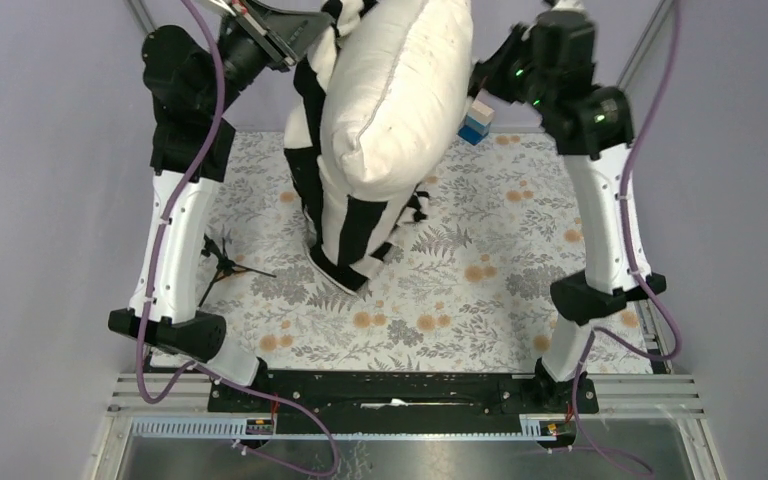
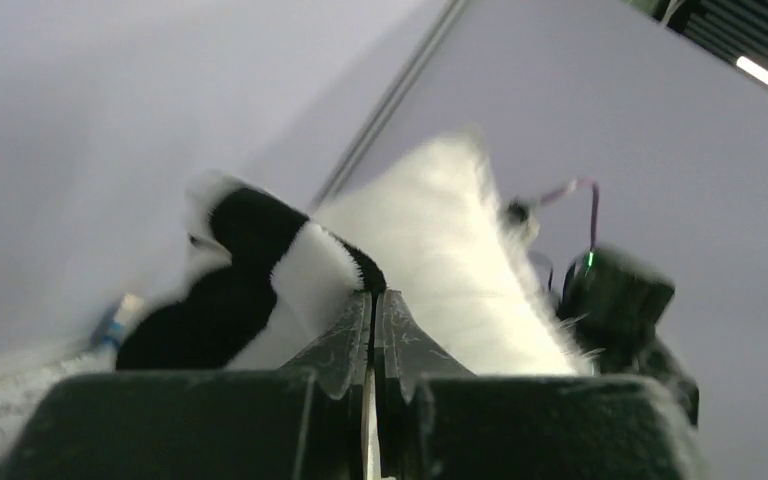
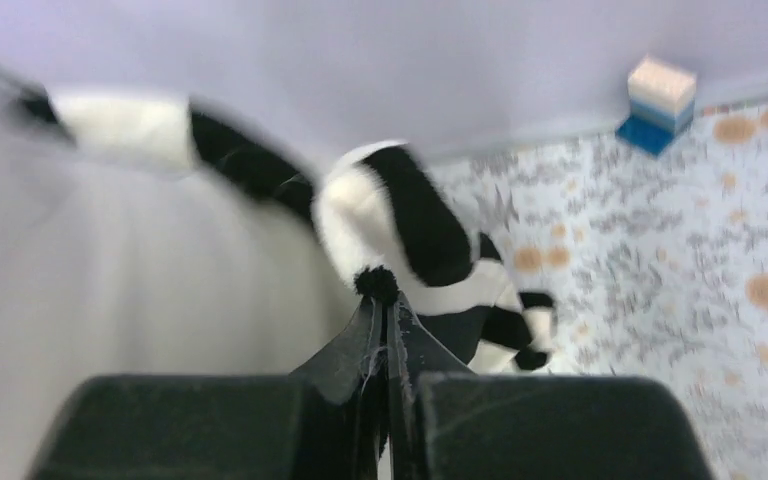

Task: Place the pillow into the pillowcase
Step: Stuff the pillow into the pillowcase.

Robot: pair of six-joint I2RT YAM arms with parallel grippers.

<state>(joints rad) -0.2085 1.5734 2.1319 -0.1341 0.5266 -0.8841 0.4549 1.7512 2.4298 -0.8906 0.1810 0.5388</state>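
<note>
Floral worktop [image 1: 480, 290] lies below both lifted arms. Left pincer [image 2: 373, 298] is pressed together on a striped edge of the pillowcase [image 1: 345, 225]; right pincer [image 3: 385, 303] pinches its black hem (fingers fully closed). Between them the pillow [image 1: 395, 90] hangs high against the pillowcase, whose lower end reaches the worktop.

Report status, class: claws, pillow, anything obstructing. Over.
Left claw, right claw shut on pillowcase, held high. Pillow mostly uncovered. Block stack at far edge, apart.
</note>
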